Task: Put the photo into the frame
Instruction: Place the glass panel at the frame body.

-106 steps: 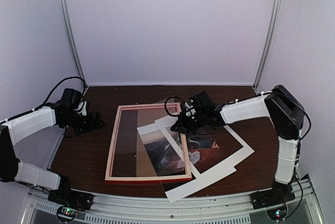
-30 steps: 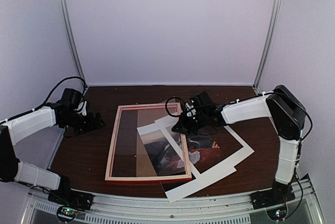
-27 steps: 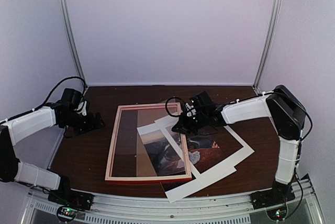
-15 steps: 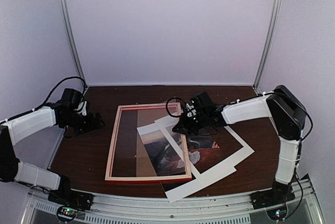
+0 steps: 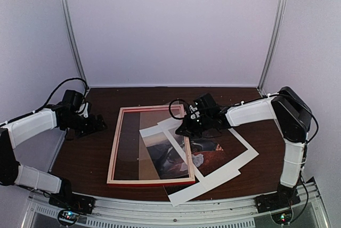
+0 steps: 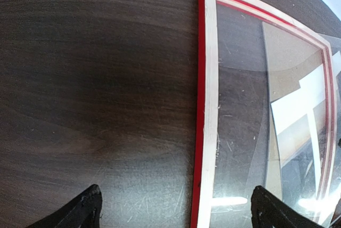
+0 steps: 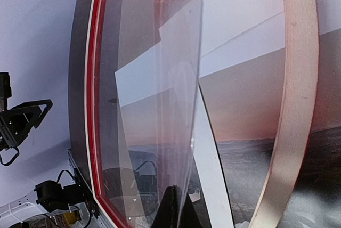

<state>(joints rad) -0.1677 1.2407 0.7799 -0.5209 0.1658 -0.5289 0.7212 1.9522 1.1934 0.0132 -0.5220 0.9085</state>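
Centre: right gripper [image 7: 171,209] clamped on clear transparent sheet [image 7: 160,105] over thin red rectangular frame [image 5: 114,148]; slip could drag white-margined photo print [image 5: 213,152]. Far left, left gripper [image 6: 176,212] spread, empty.

The frame [image 5: 113,148] is lying flat on the table [image 5: 85,153], a little left of the middle. The photo [image 5: 210,153] is lying to its right (its left part is going under the frame's right rail). A clear sheet [image 7: 170,79] is standing tilted over the frame's opening.
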